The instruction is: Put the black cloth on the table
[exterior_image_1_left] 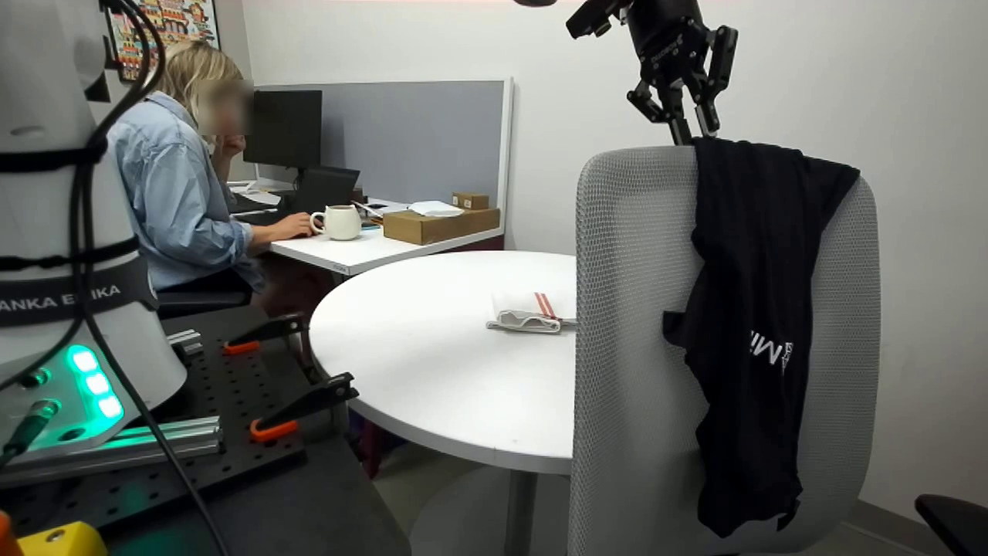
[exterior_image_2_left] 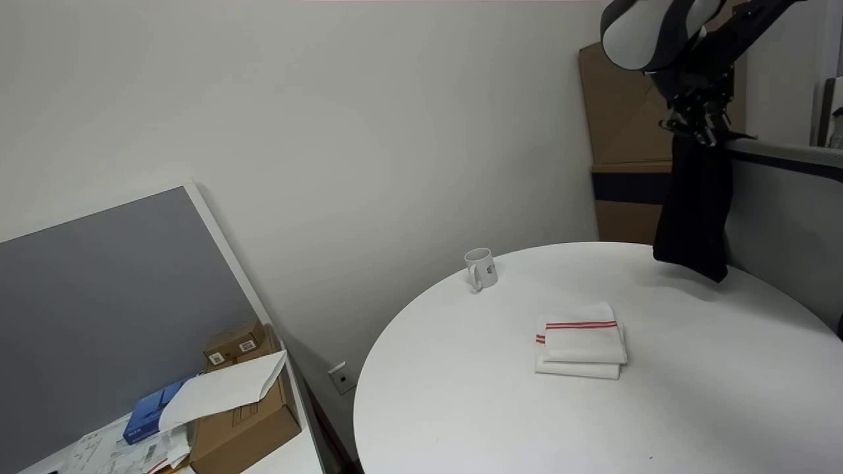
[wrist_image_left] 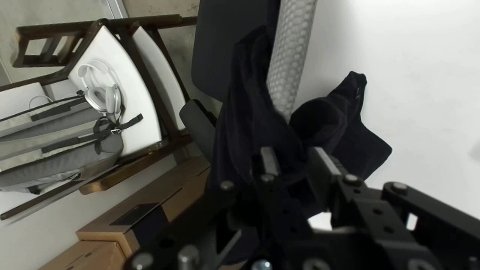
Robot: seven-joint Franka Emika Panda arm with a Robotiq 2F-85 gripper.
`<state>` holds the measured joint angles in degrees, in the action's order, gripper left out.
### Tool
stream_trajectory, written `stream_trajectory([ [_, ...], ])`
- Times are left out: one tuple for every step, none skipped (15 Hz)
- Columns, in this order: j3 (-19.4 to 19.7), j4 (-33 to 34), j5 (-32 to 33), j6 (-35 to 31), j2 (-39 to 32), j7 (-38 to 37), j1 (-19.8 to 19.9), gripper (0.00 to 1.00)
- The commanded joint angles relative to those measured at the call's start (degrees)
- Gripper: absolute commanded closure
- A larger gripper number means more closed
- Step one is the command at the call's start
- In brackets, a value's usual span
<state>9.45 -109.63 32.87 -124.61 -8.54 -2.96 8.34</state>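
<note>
The black cloth (exterior_image_1_left: 752, 278) hangs limp over the top of the grey mesh chair back (exterior_image_1_left: 633, 309), its white logo mark facing out. In an exterior view the cloth (exterior_image_2_left: 695, 204) also hangs down on the table side, its lower end above the far right part of the table. The round white table (exterior_image_1_left: 432, 347) stands behind the chair; it also shows in an exterior view (exterior_image_2_left: 454, 388). My gripper (exterior_image_1_left: 695, 136) points down at the chair's top edge, at the cloth's side. In the wrist view the gripper (wrist_image_left: 294, 161) is open, with cloth (wrist_image_left: 247, 112) below and between its fingertips.
A folded white towel with red stripes (exterior_image_2_left: 583, 342) lies on the table. A white mug (exterior_image_2_left: 482, 268) stands near the table's far edge. A person (exterior_image_1_left: 177, 177) sits at a desk with boxes (exterior_image_1_left: 440, 224). Cardboard boxes (exterior_image_2_left: 625, 118) stand behind the gripper.
</note>
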Motion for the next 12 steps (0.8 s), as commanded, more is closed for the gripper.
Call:
stream_trajectory([
  [0.56, -0.27, 1.78, 0.2, -0.14, 0.16, -0.19, 0.96],
  [0.65, -0.3, 1.95, 0.17, -0.24, 0.16, -0.15, 0.92],
  [0.73, -0.33, 2.06, 0.15, -0.29, 0.2, -0.14, 0.99],
  [0.76, -0.36, 2.16, 0.03, -0.24, 0.35, -0.14, 0.98],
  [0.72, -0.35, 2.19, -0.01, -0.15, 0.39, -0.17, 1.0],
  [0.64, -0.31, 1.96, -0.1, 0.0, 0.57, -0.18, 1.0],
  [0.57, -0.25, 1.73, -0.13, 0.17, 0.66, -0.2, 1.0],
  [0.5, -0.1, 1.38, -0.09, 0.44, 0.68, -0.23, 0.99],
  [0.4, 0.04, 0.78, -0.09, 0.77, 0.91, -0.21, 0.99],
  [0.18, 0.47, -0.77, 0.03, 1.61, 1.4, -0.12, 0.99],
  [0.13, 0.74, -1.46, 0.02, 1.98, 1.48, -0.1, 0.99],
  [-0.03, 1.3, -2.88, 0.14, 2.96, 2.1, -0.03, 0.99],
])
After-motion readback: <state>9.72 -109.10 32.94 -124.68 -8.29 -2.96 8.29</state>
